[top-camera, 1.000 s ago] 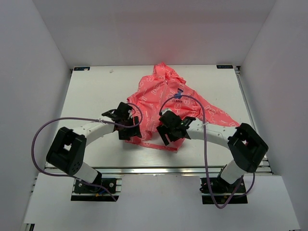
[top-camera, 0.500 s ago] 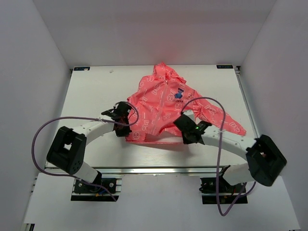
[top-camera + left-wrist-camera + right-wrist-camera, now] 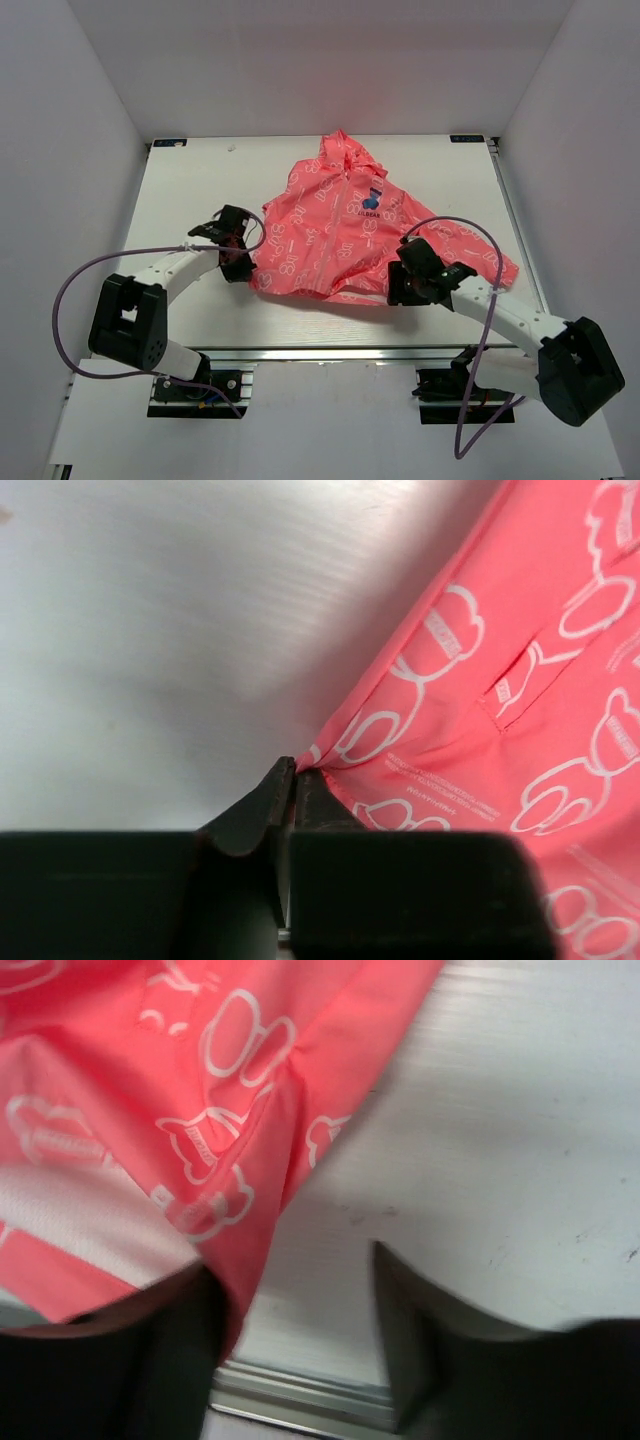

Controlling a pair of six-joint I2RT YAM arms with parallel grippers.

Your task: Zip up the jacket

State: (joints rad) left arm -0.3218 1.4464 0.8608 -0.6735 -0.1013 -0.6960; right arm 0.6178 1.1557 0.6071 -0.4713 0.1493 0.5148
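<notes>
The left claw (image 3: pixel 290 788) is clenched on the near-left corner of the jacket (image 3: pixel 330 230). Its wrist view shows the 2 fingers pressed together with the pink hem pinched at their tips. I judge that this grip pins the bottom corner so the front can be pulled flat and taut before any zipping.

The jacket lies spread on the white surface (image 3: pixel 190 190), roughly at its middle. The hood (image 3: pixel 340 148) points to the far side and the hem runs along the near side between the 2 arms. The fabric is thin and coral-pink, printed all over with white outline figures. A small blue logo (image 3: pixel 372 197) sits on the chest, right of centre. The zipper line (image 3: pixel 325 240) runs from the hood down to the hem. From above I cannot tell whether any part of it is closed. 1 sleeve (image 3: pixel 470 250) trails out to the right.

The right claw (image 3: pixel 295 1290) sits at the near-right corner of the hem, mirroring the left one. Its wrist view is blurred, but the jaws stand apart with bare surface showing between them. The fabric lies against 1 finger, not clamped, and a strip of white lining (image 3: pixel 80 1220) shows under the turned edge. It reads as released, so only the left corner is secured for now.
</notes>
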